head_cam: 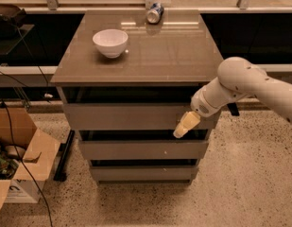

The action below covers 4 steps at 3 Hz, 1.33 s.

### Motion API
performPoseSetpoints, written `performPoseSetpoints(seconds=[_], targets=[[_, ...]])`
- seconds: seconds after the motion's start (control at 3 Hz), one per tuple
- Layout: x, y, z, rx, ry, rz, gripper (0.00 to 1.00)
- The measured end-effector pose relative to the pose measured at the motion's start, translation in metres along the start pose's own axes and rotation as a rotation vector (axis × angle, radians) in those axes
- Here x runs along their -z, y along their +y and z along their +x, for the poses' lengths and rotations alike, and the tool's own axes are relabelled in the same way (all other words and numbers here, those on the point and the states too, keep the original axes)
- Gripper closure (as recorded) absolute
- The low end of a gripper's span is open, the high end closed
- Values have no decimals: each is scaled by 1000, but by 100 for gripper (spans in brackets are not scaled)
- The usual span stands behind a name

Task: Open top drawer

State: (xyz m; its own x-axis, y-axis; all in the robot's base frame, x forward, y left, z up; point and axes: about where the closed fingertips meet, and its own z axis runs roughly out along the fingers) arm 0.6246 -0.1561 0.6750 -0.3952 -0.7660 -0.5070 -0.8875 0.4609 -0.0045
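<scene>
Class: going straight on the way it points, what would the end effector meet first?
Probably the middle drawer front; the end effector, at the top drawer's lower edge, points down-left toward it, though depth is unclear.

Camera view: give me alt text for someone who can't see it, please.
The robot's gripper is in front of the right end of the top drawer, near its lower edge; the drawer looks closed. A white bowl and a can on its side rest on the cabinet top; an open cardboard box stands on the floor at left.
</scene>
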Motion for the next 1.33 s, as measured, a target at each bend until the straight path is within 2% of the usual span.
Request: performPoseSetpoints(seconds=[0.33,0.67,1.33], targets=[[-20,-19,11,-36,3,-7,0],[-16,-19,9,-36,3,-7,19],[-8,-20,4,-36,3,-7,66]])
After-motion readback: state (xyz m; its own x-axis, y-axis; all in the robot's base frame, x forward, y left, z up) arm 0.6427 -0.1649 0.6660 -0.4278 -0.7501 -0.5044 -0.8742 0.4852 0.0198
